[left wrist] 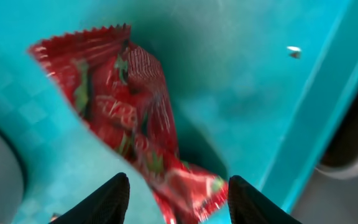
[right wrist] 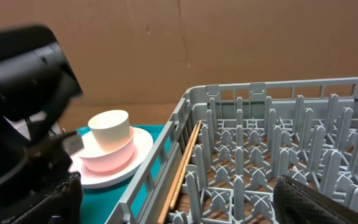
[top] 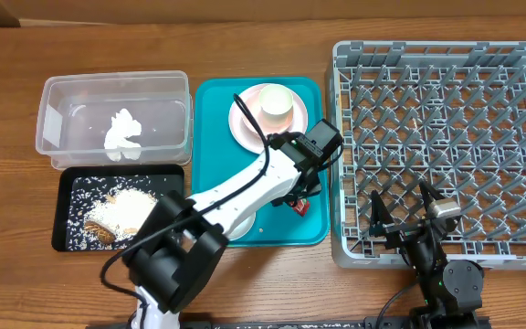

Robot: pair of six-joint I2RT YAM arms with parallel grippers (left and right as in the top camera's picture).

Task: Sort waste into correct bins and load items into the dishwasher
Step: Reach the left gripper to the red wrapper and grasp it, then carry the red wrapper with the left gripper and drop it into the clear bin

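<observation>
A red shiny snack wrapper lies on the teal tray, its lower end between my left gripper's black fingers. Those fingers stand apart, with a gap showing beside the wrapper. From overhead the left gripper hangs low over the tray's right side, just above the wrapper. A cream cup sits in a pink bowl on a pale plate at the tray's back. My right gripper stands open above the front left corner of the grey dish rack.
The clear tub at the back left holds a crumpled white tissue. In front of it the black tray holds whitish rice scraps. A wooden stick lies inside the rack's left wall.
</observation>
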